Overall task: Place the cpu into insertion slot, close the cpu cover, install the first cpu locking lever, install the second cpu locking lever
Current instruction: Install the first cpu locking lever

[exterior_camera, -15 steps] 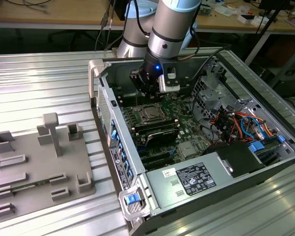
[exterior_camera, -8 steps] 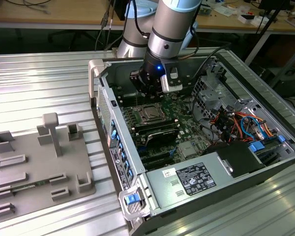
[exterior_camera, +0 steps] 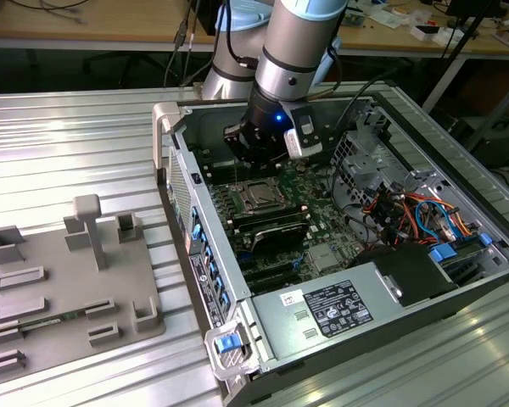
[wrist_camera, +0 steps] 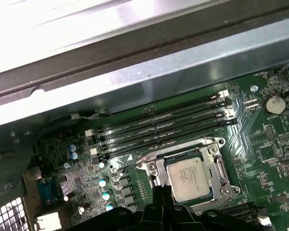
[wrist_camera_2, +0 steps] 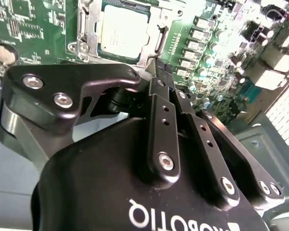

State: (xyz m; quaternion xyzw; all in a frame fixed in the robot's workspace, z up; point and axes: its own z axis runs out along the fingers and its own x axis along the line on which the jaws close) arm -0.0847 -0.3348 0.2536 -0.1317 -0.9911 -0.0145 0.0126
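My gripper (wrist_camera_2: 156, 65), fingers pressed together on nothing visible, hovers beside the socket: chip (wrist_camera: 190, 179) seated at its 6 o'clock in the exterior view, cover (wrist_camera: 220, 169) apparently down, wire lever (wrist_camera: 130, 165) seemingly unlatched.

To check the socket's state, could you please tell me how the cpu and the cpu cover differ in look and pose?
The cpu is a solid square with a dull grey top; the cpu cover is a shiny metal frame with an open window. The cpu sits inside that window, while the cpu cover surrounds it. Both lie flat on the green motherboard.
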